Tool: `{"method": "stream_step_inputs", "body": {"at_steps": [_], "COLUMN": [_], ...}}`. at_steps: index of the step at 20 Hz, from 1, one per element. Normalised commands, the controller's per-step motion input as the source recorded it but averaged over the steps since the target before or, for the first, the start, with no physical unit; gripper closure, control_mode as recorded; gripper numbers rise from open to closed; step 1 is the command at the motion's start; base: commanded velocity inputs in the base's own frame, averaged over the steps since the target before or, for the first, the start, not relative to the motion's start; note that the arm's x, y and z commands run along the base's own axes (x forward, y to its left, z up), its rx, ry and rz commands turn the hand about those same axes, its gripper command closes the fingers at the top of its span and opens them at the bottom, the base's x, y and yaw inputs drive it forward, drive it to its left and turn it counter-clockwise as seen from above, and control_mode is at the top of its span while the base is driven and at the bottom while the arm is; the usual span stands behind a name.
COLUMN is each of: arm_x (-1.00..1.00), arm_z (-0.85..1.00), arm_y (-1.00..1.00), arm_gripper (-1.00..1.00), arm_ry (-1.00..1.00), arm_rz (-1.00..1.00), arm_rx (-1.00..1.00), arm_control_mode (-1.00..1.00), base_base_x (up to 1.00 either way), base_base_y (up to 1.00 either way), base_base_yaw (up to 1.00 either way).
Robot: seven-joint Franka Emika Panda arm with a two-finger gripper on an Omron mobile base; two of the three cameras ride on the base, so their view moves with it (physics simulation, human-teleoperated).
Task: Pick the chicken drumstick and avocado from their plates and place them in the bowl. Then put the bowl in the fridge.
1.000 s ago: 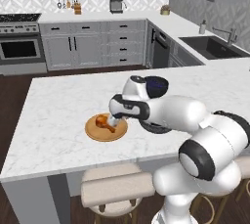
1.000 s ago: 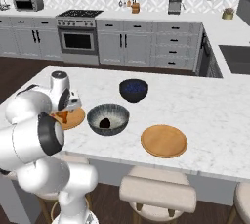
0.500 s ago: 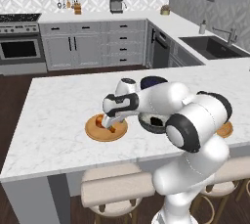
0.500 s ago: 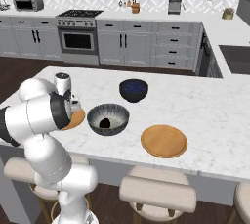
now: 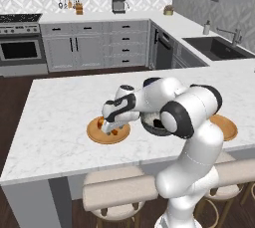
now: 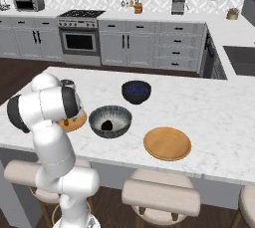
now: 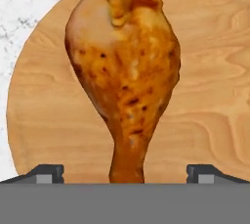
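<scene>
Lowered since a second ago, the white arm's two-finger gripper [image 5: 110,128] now sits just above the flat round tan-orange wooden plate [image 5: 94,134] on the white marble island counter [image 5: 55,117]. Seen from the hand, the glossy orange-brown chicken drumstick [image 7: 125,78] lies on that plate, bone end between the widely spread fingertips [image 7: 46,173], ungripped. From the right base, the grey speckled stone-like bowl [image 6: 110,121] holds the dark avocado [image 6: 107,125]; a second wooden plate [image 6: 167,143] lies bare, and a glossy navy bowl [image 6: 136,91] sits behind. The forearm bends down and hides most of the drumstick in both base views.

Bright, even rendered light; soft shadows, slight graininess.
</scene>
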Motion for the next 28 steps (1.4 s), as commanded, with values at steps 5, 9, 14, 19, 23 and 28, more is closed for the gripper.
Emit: {"method": "stream_step_inputs", "body": {"at_steps": [5, 9, 14, 19, 23, 28], "arm_x": [0.36, 0.08, -0.13, -0.3, -0.43, -0.74], "arm_z": [-0.19, -0.13, -0.07, 0.0, 0.55, 1.0], "arm_y": [0.16, 0.09, 0.01, -0.08, -0.15, -0.34], "arm_gripper": [-1.0, 1.0, 1.0, 1.0, 1.0, 1.0], "arm_ry": [0.01, 0.0, 0.0, -0.01, -0.06, -0.17], "arm_rz": [0.0, 0.0, 0.01, 0.05, 0.11, 0.15], "arm_rx": [0.0, -0.02, -0.03, -0.01, 0.0, 0.01], "arm_control_mode": [-1.0, -1.0, -1.0, -1.0, -1.0, -1.0], "base_base_x": [0.0, 0.0, 0.0, 0.0, 0.0, 0.0], "base_base_y": [0.0, 0.0, 0.0, 0.0, 0.0, 0.0], "base_base_yaw": [0.0, 0.0, 0.0, 0.0, 0.0, 0.0]}}
